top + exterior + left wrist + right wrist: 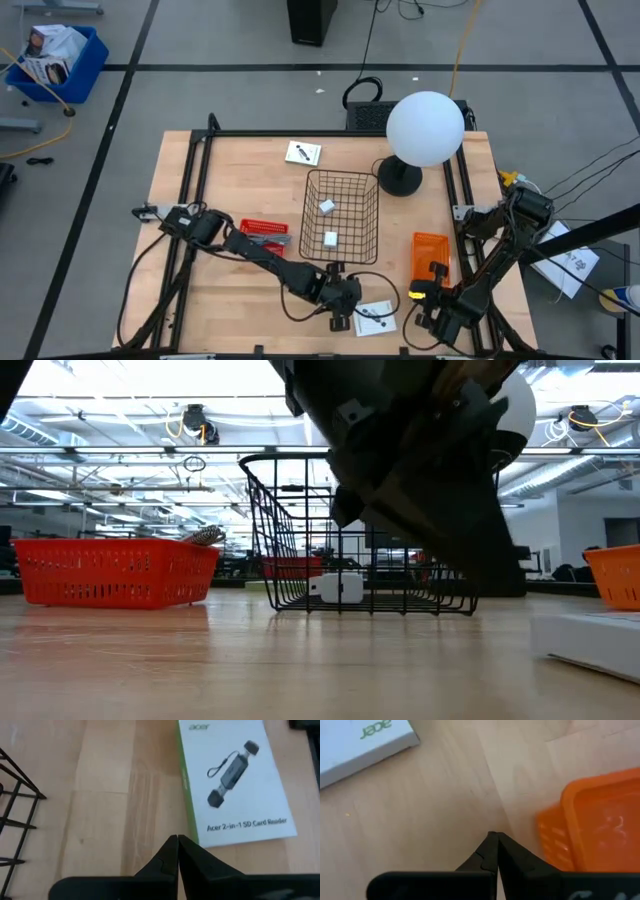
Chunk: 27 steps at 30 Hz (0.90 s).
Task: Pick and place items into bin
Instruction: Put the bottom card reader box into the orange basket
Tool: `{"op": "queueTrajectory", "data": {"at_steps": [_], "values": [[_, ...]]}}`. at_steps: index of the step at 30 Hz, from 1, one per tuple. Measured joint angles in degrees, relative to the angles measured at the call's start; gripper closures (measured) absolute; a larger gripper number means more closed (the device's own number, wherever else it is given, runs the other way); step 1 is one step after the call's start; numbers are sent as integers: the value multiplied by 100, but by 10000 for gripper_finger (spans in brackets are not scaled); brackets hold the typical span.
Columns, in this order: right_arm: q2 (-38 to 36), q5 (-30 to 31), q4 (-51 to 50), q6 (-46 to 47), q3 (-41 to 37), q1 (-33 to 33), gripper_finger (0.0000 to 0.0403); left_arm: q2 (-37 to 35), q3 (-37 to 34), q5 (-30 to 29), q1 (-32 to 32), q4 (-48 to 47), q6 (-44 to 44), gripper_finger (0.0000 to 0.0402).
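Note:
A black wire basket stands mid-table with two small white blocks on its floor; one block shows in the low view. A white acer card-reader box lies flat near the table's near edge, and a second white card lies beyond the basket. My left gripper is shut, just left of the near box, with bare wood under its tips. My right gripper is shut, between that box and the orange bin. No teal tool shows.
A red bin sits left of the wire basket, with a grey metallic piece showing over its rim. An orange bin stands to the right. A lamp with a white globe is at the far right. The left arm hides part of the low view.

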Motion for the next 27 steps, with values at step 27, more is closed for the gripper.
{"op": "queueTrajectory", "data": {"at_steps": [27], "values": [[520,324,2354,-191,36,19,403,-120,-4,-1060,-1057,275,-1483,400]]}}
